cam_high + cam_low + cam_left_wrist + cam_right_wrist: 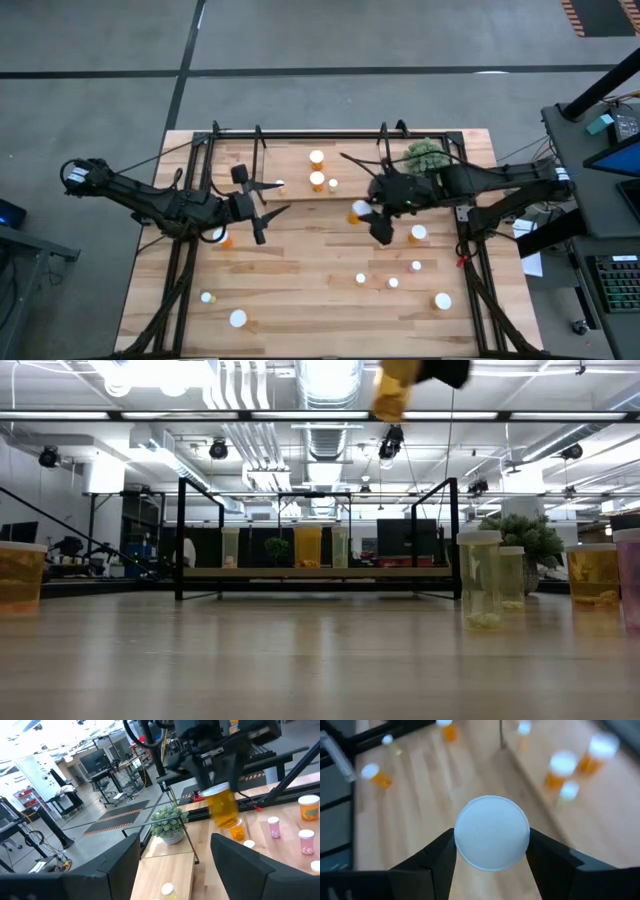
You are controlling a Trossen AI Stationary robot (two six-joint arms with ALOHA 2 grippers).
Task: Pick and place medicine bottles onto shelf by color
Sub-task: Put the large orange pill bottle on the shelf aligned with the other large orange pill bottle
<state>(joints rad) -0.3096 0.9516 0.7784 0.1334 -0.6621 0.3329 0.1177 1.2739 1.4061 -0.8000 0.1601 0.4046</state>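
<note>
Closest to your right wrist camera is the white cap (pixel 492 839) of the orange bottle (pixel 223 808); your right jaws (pixel 365 210) are clamped on it, holding it in the air just in front of the shelf (pixel 290 163). Your left jaws (pixel 262 204) stand open and empty beside the shelf's left part. Four bottles (pixel 317 180) already stand on the shelf; others are scattered on the worktop (pixel 300 260).

The floor (pixel 300 35) around the tabletop (pixel 300 320) was grey concrete, crossed by dark seams. Beyond the tabletop's right edge stood a desk (pixel 610 215) with a keyboard (pixel 612 283). Overhead ran silver ducts (pixel 330 390), pipes and bright strip lights (pixel 150 372). Workbenches (pixel 107 775) and racks filled the open hall behind.
</note>
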